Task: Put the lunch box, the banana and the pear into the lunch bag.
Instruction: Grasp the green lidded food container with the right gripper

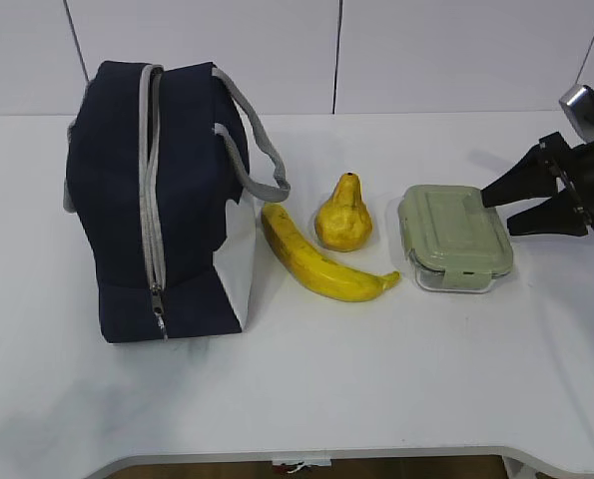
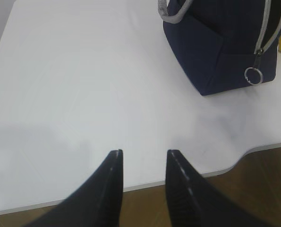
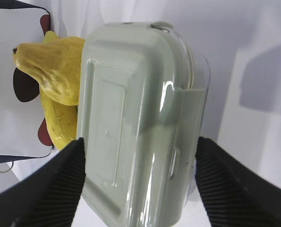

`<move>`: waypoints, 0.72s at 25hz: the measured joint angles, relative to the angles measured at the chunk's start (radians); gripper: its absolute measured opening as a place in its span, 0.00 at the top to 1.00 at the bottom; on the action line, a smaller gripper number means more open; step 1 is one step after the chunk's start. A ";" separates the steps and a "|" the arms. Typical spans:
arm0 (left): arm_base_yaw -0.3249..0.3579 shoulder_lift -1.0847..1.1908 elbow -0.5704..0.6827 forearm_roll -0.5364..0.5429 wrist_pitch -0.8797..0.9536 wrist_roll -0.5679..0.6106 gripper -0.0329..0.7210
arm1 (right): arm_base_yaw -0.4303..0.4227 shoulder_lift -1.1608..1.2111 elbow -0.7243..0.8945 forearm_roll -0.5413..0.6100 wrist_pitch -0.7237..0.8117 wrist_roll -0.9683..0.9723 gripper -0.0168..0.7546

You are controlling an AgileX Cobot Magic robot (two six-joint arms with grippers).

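The navy lunch bag [image 1: 127, 200] stands at the left, and its grey zipper line shows a gap. To its right lie the yellow banana [image 1: 316, 264], the pear [image 1: 343, 220] upright behind it, and the lunch box [image 1: 454, 238] with its sage-green lid. My right gripper [image 1: 498, 213] is open at the box's right end. In the right wrist view its fingers flank the lunch box [image 3: 131, 118] without clamping it, with the pear [image 3: 50, 71] and banana [image 3: 60, 125] beyond. My left gripper [image 2: 144, 153] is open and empty over the table's front edge, well short of the bag [image 2: 216, 52].
Everything rests on a white table [image 1: 376, 379] with a pale wall behind. The table's front edge [image 2: 178, 177] runs just under my left fingertips, with brown floor below. The zipper's ring pull [image 2: 252, 75] hangs at the bag's lower end.
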 joint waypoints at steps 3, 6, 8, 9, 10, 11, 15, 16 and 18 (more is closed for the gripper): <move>0.000 0.000 0.000 0.000 0.000 0.000 0.65 | 0.000 0.009 -0.011 -0.002 0.000 -0.008 0.24; 0.000 0.000 0.000 0.000 0.000 0.000 0.65 | 0.000 0.044 -0.027 0.003 0.000 -0.011 0.24; 0.000 0.000 0.000 0.000 0.000 0.000 0.65 | 0.000 0.069 -0.033 0.018 0.000 -0.013 0.25; 0.000 0.000 0.000 0.000 0.000 0.000 0.65 | 0.000 0.081 -0.033 0.020 -0.002 -0.013 0.25; 0.000 0.000 0.000 0.000 0.000 0.000 0.65 | 0.000 0.086 -0.033 0.020 -0.003 -0.013 0.25; 0.000 0.000 0.000 0.000 0.000 0.000 0.65 | 0.000 0.088 -0.033 0.020 -0.003 -0.013 0.25; 0.000 0.000 0.000 0.000 0.000 0.000 0.65 | 0.000 0.088 -0.033 0.024 -0.003 -0.016 0.27; 0.000 0.000 0.000 0.000 0.000 0.000 0.65 | 0.000 0.088 -0.033 0.024 -0.003 -0.016 0.27; 0.000 0.000 0.000 0.000 0.000 0.000 0.65 | 0.000 0.088 -0.033 0.024 -0.003 -0.016 0.27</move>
